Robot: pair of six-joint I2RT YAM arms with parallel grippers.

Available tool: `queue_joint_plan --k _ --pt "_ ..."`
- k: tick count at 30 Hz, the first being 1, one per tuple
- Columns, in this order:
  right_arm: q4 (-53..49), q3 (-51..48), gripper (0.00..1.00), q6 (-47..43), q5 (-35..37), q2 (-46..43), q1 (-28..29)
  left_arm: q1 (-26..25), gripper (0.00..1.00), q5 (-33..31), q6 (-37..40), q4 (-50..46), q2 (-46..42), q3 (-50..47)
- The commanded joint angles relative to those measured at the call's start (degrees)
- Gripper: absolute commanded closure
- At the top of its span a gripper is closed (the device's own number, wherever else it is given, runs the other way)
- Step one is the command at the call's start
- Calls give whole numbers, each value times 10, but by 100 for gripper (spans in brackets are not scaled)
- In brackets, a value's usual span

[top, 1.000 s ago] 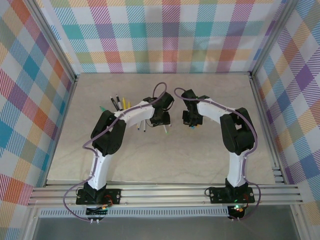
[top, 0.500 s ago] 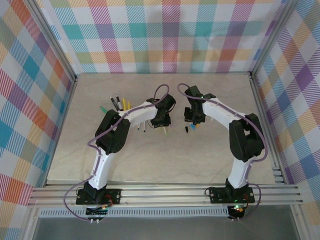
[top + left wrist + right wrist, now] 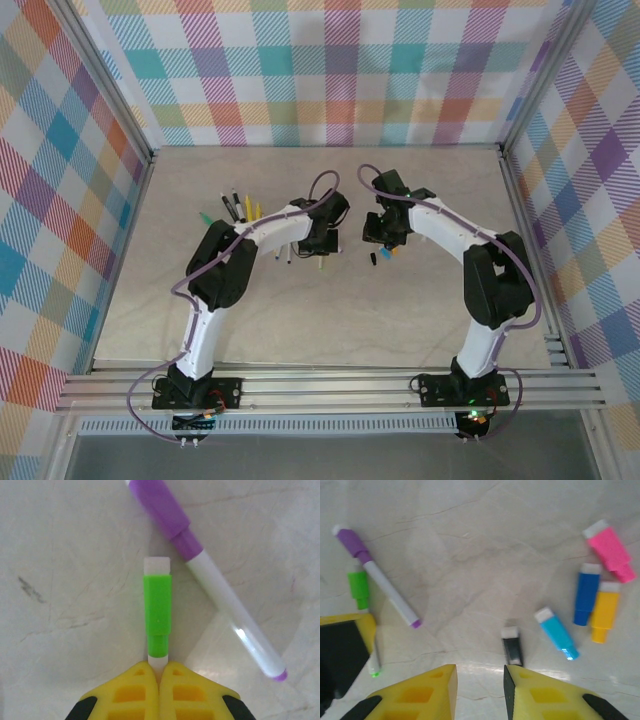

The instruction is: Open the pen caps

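Clearly, the bright green plastic cap (image 3: 158,611) sits on its thin white-barrelled marker pen (image 3: 156,661), flat on the pale marbled tabletop (image 3: 75,555). Our left hand (image 3: 160,672) is shut, holding nothing, over the barrel just below it. A purple-capped white pen (image 3: 210,577) lies slanted just beside. Our right hand (image 3: 480,680) hangs partly open, holding nothing, over a short black plastic cap (image 3: 512,646).

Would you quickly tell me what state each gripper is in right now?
Left gripper: shut, holding nothing, over the green-capped pen.
Right gripper: open, holding nothing.
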Motion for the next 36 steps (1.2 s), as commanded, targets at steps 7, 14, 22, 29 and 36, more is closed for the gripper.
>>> queue_joint_plan --k 7,14,22,29,36 --pt "152 -60 60 50 -227 -9 1 47 100 165 99 14 -138 -124" --pt "225 -72 57 104 -293 -4 5 52 100 284 121 42 -148 -149" --pt "235 -71 57 143 -299 15 16 52 100 311 117 63 -160 -161" --pt "275 -84 57 178 -326 35 17 52 100 314 113 67 -183 -166" --pt "302 -91 56 200 -343 50 18 52 100 319 110 68 -199 -165"
